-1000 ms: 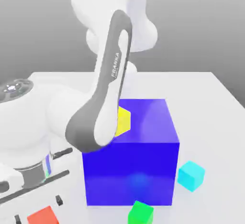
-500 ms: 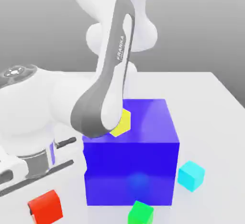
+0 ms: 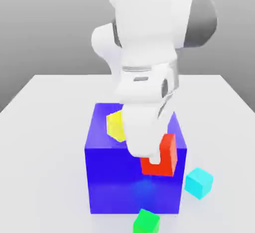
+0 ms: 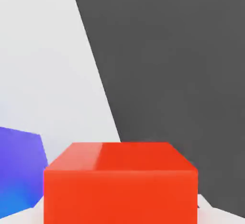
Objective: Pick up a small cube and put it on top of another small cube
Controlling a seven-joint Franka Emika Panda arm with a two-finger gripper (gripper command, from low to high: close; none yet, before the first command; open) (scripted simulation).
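Note:
The small red cube [image 3: 167,158] hangs in the air in front of the big blue cube's upper right part, as the exterior view shows it. My gripper [image 3: 150,154] is shut on it, and the white hand covers the cube's upper left corner. In the hand view the red cube [image 4: 119,184] sits close up between my fingers. The light cyan small cube [image 3: 199,182] rests on the white table, below the red cube and towards the exterior view's right, apart from it.
The big blue cube [image 3: 112,179] stands mid-table, seen also in the hand view as the blue cube [image 4: 16,170]. A yellow small cube [image 3: 114,125] lies on its top. A green small cube [image 3: 146,222] sits in front of it. The white table [image 3: 45,107] stretches around.
The gripper shut on the red cube at the table's front left, lifted it, and the arm swung it towards the exterior view's right, in front of the blue cube.

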